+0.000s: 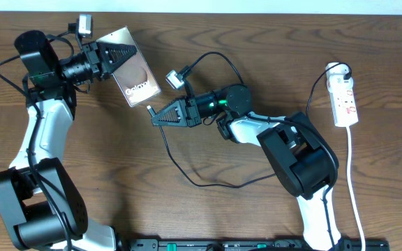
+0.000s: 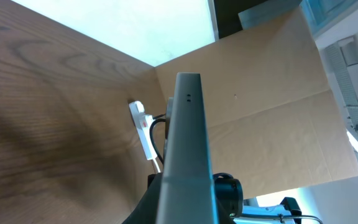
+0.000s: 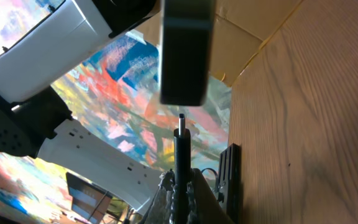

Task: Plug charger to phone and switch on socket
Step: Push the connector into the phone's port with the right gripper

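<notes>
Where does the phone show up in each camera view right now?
Overhead: the phone is upper left of centre, held in the left gripper.
Left wrist: the phone is edge-on, a grey slab up the middle.
Right wrist: the phone is a dark end at top centre, above the tip of the charger.
Landmark: the socket is far right overhead and left of the phone in the left wrist view.

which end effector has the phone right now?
The left end effector: it is shut on the phone, the brown slab with Galaxy lettering. The right end effector grips the charger near its plug tip instead.
</notes>
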Robot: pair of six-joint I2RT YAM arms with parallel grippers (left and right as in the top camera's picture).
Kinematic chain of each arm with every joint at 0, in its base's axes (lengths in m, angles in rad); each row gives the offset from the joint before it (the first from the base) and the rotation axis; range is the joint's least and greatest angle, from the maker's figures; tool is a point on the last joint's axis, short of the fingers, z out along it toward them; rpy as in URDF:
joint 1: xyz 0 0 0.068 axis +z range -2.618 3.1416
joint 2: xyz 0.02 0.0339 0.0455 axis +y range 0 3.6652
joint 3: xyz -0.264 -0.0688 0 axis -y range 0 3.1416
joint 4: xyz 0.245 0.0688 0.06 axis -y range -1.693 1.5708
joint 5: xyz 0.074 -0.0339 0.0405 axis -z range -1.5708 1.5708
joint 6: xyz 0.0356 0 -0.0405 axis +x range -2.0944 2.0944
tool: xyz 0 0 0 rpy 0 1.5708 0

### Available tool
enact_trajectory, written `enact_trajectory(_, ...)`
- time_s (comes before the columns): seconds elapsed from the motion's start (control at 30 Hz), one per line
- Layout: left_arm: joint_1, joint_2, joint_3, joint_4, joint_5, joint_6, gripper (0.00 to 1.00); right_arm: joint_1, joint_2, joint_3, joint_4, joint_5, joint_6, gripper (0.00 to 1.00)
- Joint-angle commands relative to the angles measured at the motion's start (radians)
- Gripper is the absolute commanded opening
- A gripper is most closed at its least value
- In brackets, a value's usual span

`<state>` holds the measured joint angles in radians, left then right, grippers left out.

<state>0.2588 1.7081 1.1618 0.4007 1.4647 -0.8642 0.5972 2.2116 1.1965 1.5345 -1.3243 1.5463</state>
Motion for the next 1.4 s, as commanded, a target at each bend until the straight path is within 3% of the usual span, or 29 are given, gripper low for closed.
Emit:
enact_trajectory(0.0,0.002,-0.019,0.011,0.010,0.035,-0.005,0.07,0.000,-0.005,0.008,0.041,0.034,0.009,0.01)
enact_trajectory(1.37,0.001,-0.019,0.011,0.009,0.058,0.017,0.07,-0.005,-0.006,0.028,0.041,0.016,-0.105,0.01)
